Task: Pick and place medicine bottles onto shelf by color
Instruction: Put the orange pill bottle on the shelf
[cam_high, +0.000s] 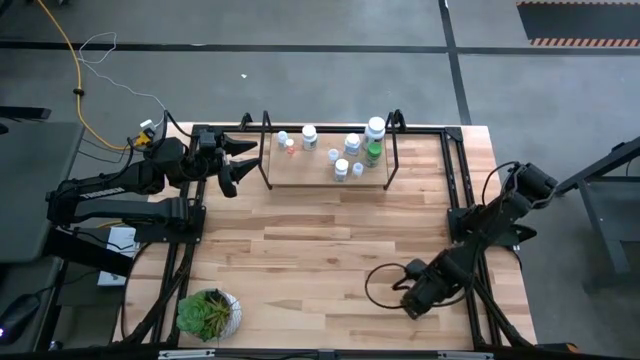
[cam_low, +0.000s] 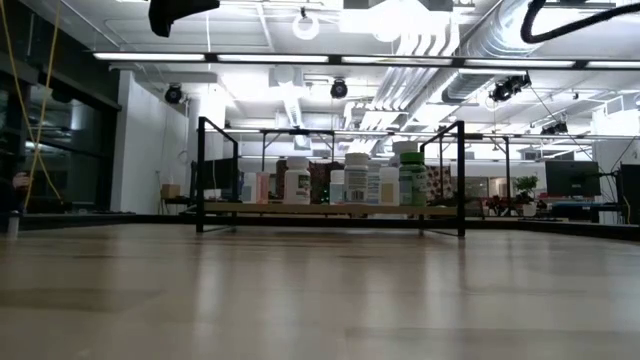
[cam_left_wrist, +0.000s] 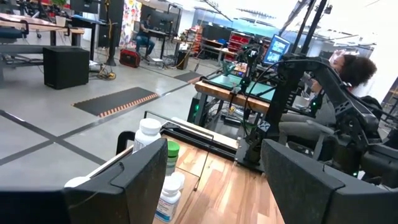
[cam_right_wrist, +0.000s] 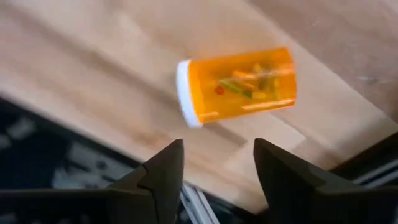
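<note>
The shelf (cam_high: 320, 172) stands at the table's far side and carries several medicine bottles upright: white ones (cam_high: 309, 137), a green one (cam_high: 373, 152) and a small orange one (cam_high: 290, 147). They also show in the low view (cam_low: 355, 178). An orange bottle with a white cap (cam_right_wrist: 239, 84) lies on its side on the tabletop, just ahead of my right gripper (cam_right_wrist: 217, 168), which is open and clear of it, near the table's near right (cam_high: 408, 302). My left gripper (cam_high: 243, 165) is open and empty in the air beside the shelf's left end (cam_left_wrist: 211, 186).
A green potted plant (cam_high: 208, 312) stands at the table's near left corner. A black frame rail (cam_high: 458, 180) runs along the table's right side. The table's edge lies close to the lying orange bottle in the right wrist view (cam_right_wrist: 186, 193). A person (cam_left_wrist: 348, 71) sits beyond the table.
</note>
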